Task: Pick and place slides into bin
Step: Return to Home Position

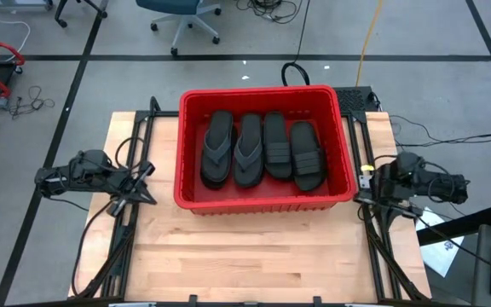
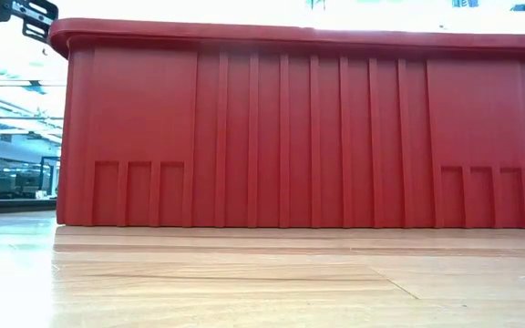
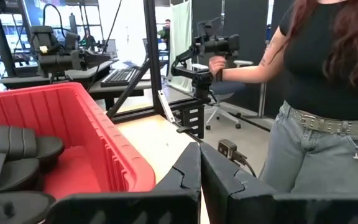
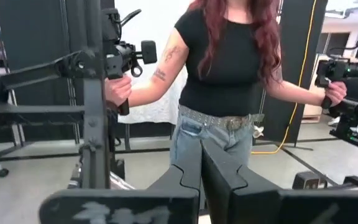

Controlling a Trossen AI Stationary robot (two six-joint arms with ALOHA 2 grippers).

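Observation:
The red bin [image 1: 262,92] stands at the far middle of the wooden table. Its ribbed near wall [image 2: 308,137] fills the low view. Several black slides [image 1: 262,152] lie side by side on the bin's floor, soles down. Two have thong straps [image 1: 233,152] and two have wide ribbed straps [image 1: 292,152]; some also show in the left wrist view [image 3: 17,155]. My left gripper [image 1: 146,177] [image 3: 199,152] hovers shut at the bin's left, holding nothing. My right gripper [image 1: 382,200] [image 4: 201,149] hovers shut at the bin's right, pointing level away from the bin, holding nothing.
A person [image 4: 222,74] [image 3: 328,68] stands off the table, hands on two control handles. Dark frame rails and cables [image 1: 130,230] [image 1: 373,247] run along both table sides. The wooden tabletop [image 1: 254,247] reaches from the bin to the near edge.

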